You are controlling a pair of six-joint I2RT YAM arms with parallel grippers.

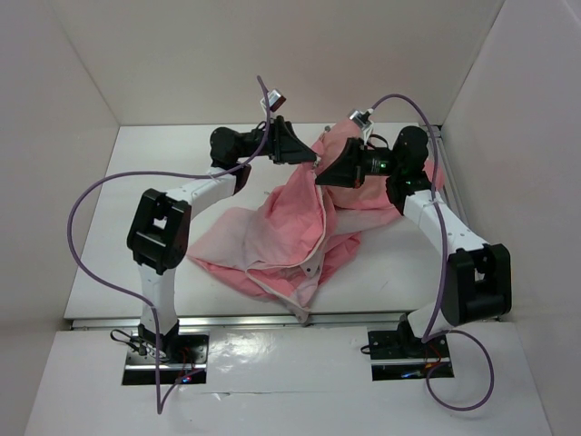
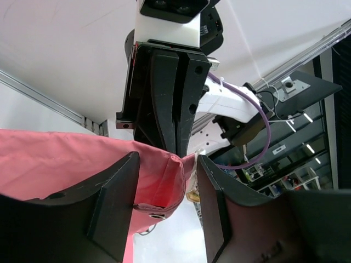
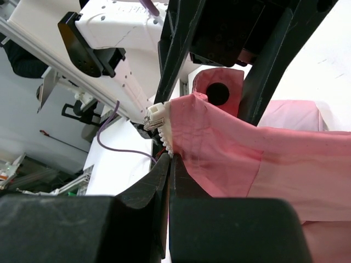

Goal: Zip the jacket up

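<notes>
Jacket [image 1: 272, 241]: one. Claws: two. The right claw [image 3: 169, 160] pinches it; the left claw [image 2: 168, 164] gapes.

Bright, even overhead light. Soft glare streaks the glossy white front ledge [image 1: 300, 350] at the bottom of the overhead frame; the salmon-pink fabric jacket [image 1: 281, 236] casts only faint shadow. Both wrist frames go dark and soft along their lower edges.
</notes>
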